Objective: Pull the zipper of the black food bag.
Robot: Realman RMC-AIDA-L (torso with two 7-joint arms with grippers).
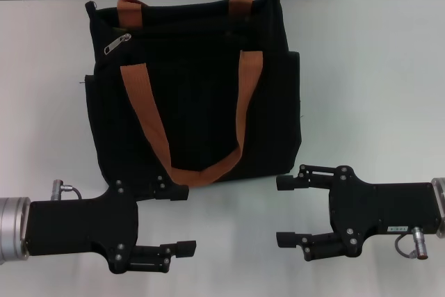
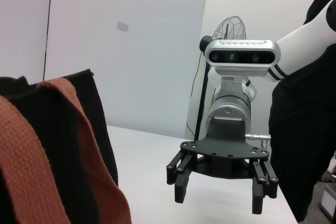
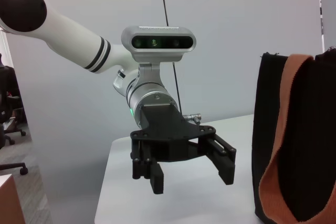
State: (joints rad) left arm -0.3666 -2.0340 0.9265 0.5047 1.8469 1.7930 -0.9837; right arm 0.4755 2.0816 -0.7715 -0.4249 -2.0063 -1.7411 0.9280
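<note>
The black food bag (image 1: 195, 102) stands on the white table (image 1: 368, 67), with two orange-brown strap handles (image 1: 149, 123). The zipper (image 1: 117, 45), a small silver slider with a pull tab, sits near the bag's top left corner. My left gripper (image 1: 184, 219) is open and empty, just in front of the bag's lower edge. My right gripper (image 1: 284, 211) is open and empty, in front of the bag's lower right corner. The left wrist view shows the bag (image 2: 97, 108) and the right gripper (image 2: 218, 198). The right wrist view shows the bag (image 3: 315, 129) and the left gripper (image 3: 193, 178).
The table's far edge meets a grey wall behind the bag. A standing fan (image 2: 228, 27) and a person in black (image 2: 304, 129) are beyond the table's right side. An office chair (image 3: 10, 129) stands off the left side.
</note>
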